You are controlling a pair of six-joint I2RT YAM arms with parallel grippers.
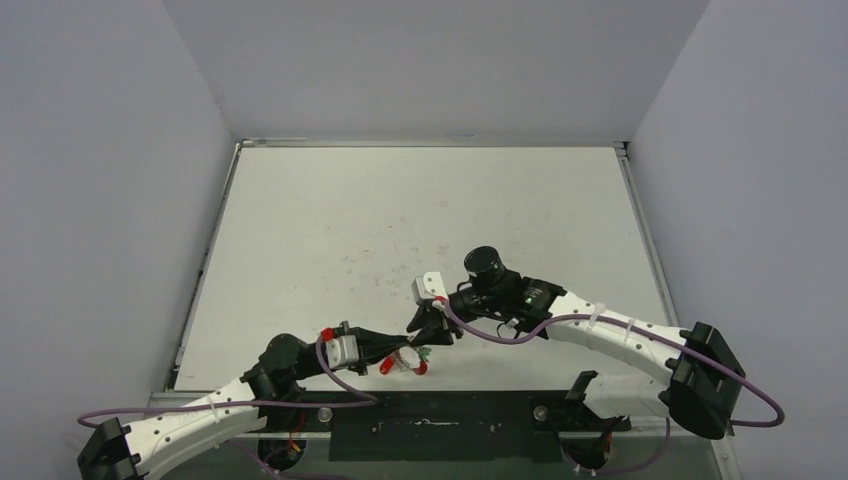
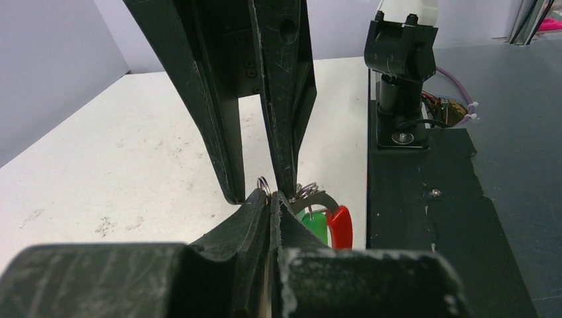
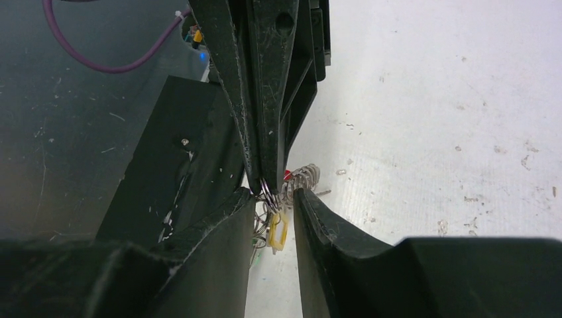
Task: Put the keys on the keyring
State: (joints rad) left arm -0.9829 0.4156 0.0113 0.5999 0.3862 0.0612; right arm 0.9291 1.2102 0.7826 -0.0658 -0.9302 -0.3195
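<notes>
The white tabletop (image 1: 420,220) was seen w/ both arms found tip to tip by its near edge. The left gripper (image 2: 272,196) was shut, its fingers (image 2: 255,212) pinched on a small wire loop (image 2: 264,185); whether that loop belonged to the keyring (image 3: 301,177) or to a key couldn't be told. The right gripper (image 3: 273,195) was held part open, fingers (image 3: 318,212) either side of the loop, the yellow key (image 3: 277,232) hung below them, nothing gripped. The keyring's coil was seen just behind the tips, the green key (image 2: 317,225) beside it.

Step judged: threading a key. To be done well:
- the loop is best held steady by the left
- the yellow key is best taken by its plastic head, hole left free
- closing is best done slowly, parts being tiny & crowded
- tugs on the coil are to be avoided
</notes>
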